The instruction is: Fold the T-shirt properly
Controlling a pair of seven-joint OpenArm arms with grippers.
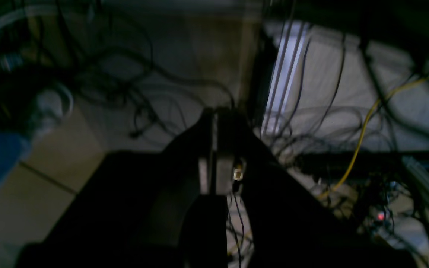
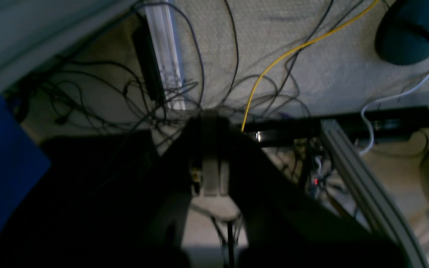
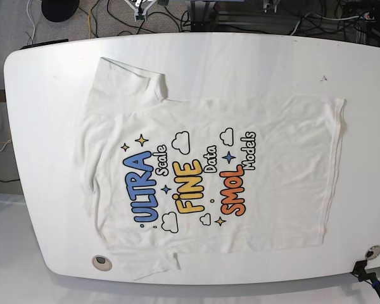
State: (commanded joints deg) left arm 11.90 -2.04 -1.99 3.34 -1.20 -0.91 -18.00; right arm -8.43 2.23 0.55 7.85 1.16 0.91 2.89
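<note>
White table (image 3: 44, 76): fills most of the base view. T-shirt (image 3: 272, 171): lies flat on it, print side up, collar end toward the view's left, hem toward its right; the upper sleeve (image 3: 130, 79) is spread, the lower one (image 3: 149, 265) reaches the table's near edge. Neither of my arms appears above the table. My left gripper (image 1: 214, 115): jaws clenched together on nothing, over a floor strewn with cables (image 1: 143, 96). My right gripper (image 2: 210, 124): jaws likewise pressed together, empty, above a yellow cable (image 2: 274, 63).
</note>
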